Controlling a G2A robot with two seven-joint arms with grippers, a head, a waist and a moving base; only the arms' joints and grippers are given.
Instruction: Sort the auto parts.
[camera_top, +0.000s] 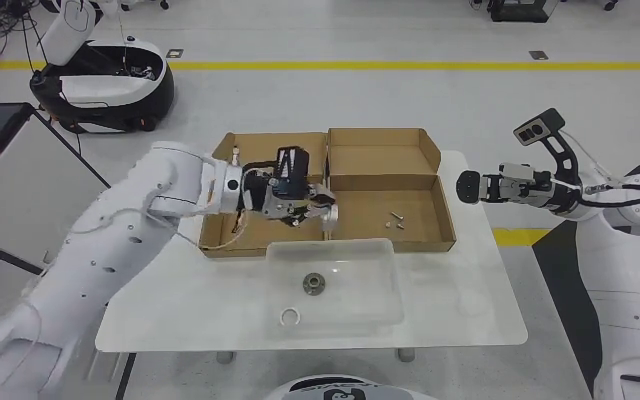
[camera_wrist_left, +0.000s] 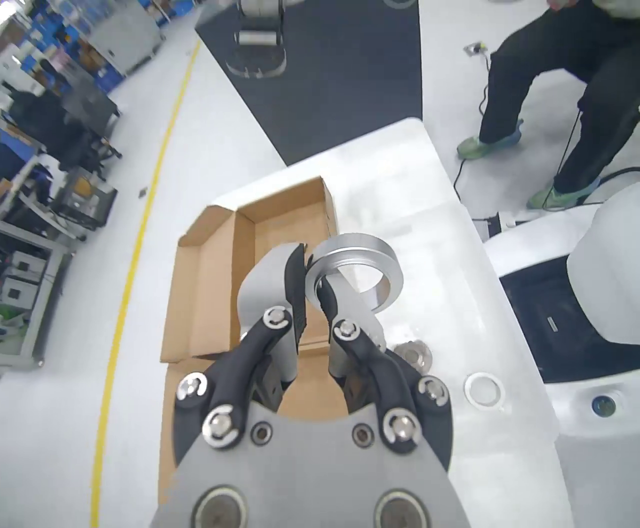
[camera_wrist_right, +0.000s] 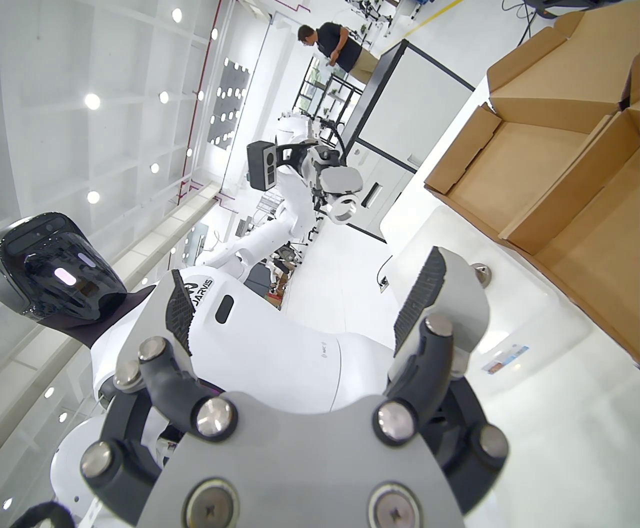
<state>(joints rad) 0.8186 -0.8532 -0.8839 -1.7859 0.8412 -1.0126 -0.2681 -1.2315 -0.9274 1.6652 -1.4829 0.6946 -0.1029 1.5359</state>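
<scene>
My left gripper (camera_wrist_left: 312, 285) is shut on the rim of a wide metal ring (camera_wrist_left: 355, 272). In the top view it holds the metal ring (camera_top: 328, 214) above the seam between the two cardboard boxes, at the far edge of the clear tray (camera_top: 392, 300). In that tray lie a small gear-like part (camera_top: 314, 283) and a white ring (camera_top: 290, 317). My right gripper (camera_top: 468, 186) hangs beyond the table's right edge, open with nothing between its fingers (camera_wrist_right: 425, 295). From there the left gripper's metal ring (camera_wrist_right: 344, 210) shows far off.
The left cardboard box (camera_top: 222, 236) lies under my left arm. The right cardboard box (camera_top: 420, 235) holds a few small screws (camera_top: 397, 217). A person's legs (camera_wrist_left: 540, 100) show on the floor past the table's end.
</scene>
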